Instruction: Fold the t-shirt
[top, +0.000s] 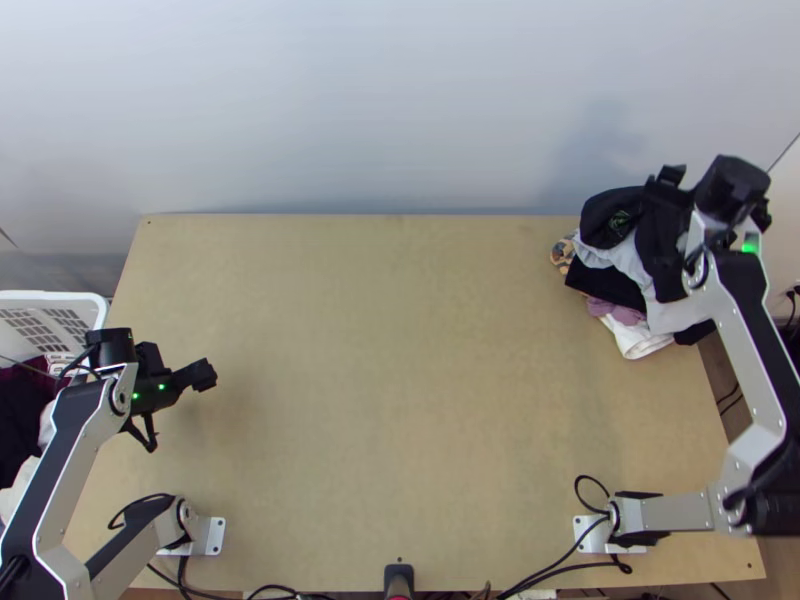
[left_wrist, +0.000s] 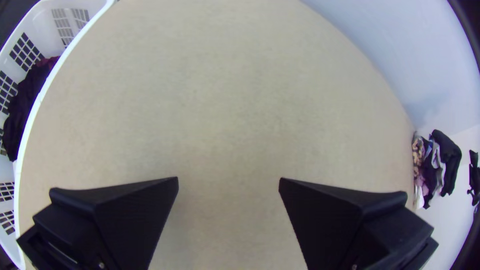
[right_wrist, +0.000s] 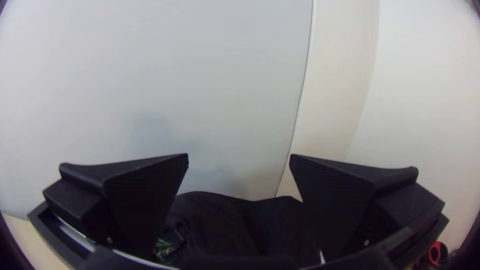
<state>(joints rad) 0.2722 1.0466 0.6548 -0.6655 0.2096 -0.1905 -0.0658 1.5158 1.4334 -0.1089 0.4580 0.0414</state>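
Observation:
At the table's back right corner lies a heap of folded or bunched clothes, topped by a black garment (top: 607, 222) with a small green print; which one is the t-shirt I cannot tell. My right gripper (top: 718, 195) is over the heap's far right part. In the right wrist view the black cloth (right_wrist: 215, 220) lies below and between the spread fingers of my right gripper (right_wrist: 239, 156), which holds nothing. My left gripper (top: 180, 410) hangs over the table's left part, open and without cloth; the left wrist view has bare wood between the fingers of my left gripper (left_wrist: 229, 178).
A white laundry basket (top: 97, 312) holding dark and light clothes stands at the table's left edge. Bare wooden table (top: 400, 380) stretches between the arms. A pale wall (top: 380, 110) rises behind it. Cables lie along the near edge.

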